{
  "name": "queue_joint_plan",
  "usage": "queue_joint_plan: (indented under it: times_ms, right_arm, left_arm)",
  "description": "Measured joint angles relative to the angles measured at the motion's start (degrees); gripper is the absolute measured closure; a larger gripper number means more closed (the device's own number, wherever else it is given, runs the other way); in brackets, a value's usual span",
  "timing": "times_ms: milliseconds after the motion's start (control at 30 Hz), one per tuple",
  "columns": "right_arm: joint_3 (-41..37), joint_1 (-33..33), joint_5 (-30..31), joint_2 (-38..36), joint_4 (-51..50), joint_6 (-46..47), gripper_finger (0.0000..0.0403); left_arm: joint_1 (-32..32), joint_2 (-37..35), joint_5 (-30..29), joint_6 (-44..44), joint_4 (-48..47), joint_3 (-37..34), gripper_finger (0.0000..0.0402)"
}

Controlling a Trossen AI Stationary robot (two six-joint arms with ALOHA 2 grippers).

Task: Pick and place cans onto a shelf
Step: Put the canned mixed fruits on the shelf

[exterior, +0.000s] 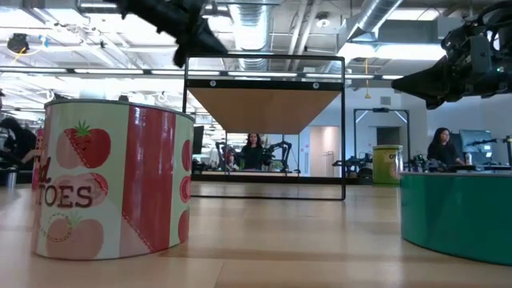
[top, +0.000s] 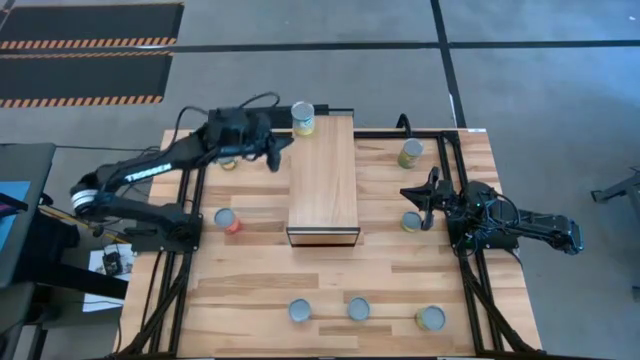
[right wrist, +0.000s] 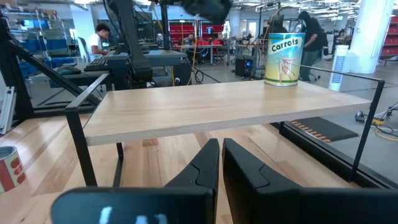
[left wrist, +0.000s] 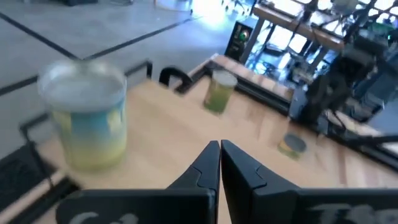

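The shelf (top: 323,180) stands mid-table, a light-wood plank top on a thin black frame. A carrots can (top: 303,117) stands upright on its far left corner; it also shows in the left wrist view (left wrist: 84,115) and the right wrist view (right wrist: 283,59). My left gripper (top: 280,148) is shut and empty, raised beside the shelf's left edge, just short of that can. My right gripper (top: 412,195) is slightly open and empty to the right of the shelf, its fingers (right wrist: 221,155) pointing at the shelf. Its own wrist view shows the left gripper (left wrist: 220,155) shut.
Cans stand on the table: a green one (top: 410,152) at the far right, one (top: 411,221) by my right gripper, a red one (top: 228,220) left of the shelf, one (top: 229,160) under my left arm, and three (top: 358,308) along the near edge.
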Motion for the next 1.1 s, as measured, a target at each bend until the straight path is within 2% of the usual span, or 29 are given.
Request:
queue_joint_plan:
  times_ms: [133,333,467,767,900,1100]
  right_arm:
    - [0.0,0.0,0.0,0.0,0.0,-0.6,0.0356]
    - [0.0,0.0,0.0,0.0,0.0,-11.8,0.0356]
    - [0.0,0.0,0.0,0.0,0.0,-17.9,0.0356]
    - [0.0,0.0,0.0,0.0,0.2,-12.8,0.0356]
    - [0.0,0.0,0.2,0.0,3.1,-12.2,0.0356]
    - [0.0,0.0,0.2,0.0,9.2,-4.3,0.0356]
  left_arm:
    - [-1.2,-4.6,-1.0,-1.0,-0.5,-6.6,0.0401]
    - [-3.1,-10.1,-2.5,-2.6,-0.4,-12.3,0.0401]
    - [-3.6,-12.7,-4.8,-3.7,-1.2,-13.7,0.0401]
    - [-4.1,-13.3,-6.4,-7.2,-6.2,-13.7,0.0402]
    - [-5.9,-13.2,-7.7,-6.5,-9.0,-13.7,0.0402]
    - [-6.8,-11.8,-6.2,-7.3,-8.3,-13.7,0.0402]
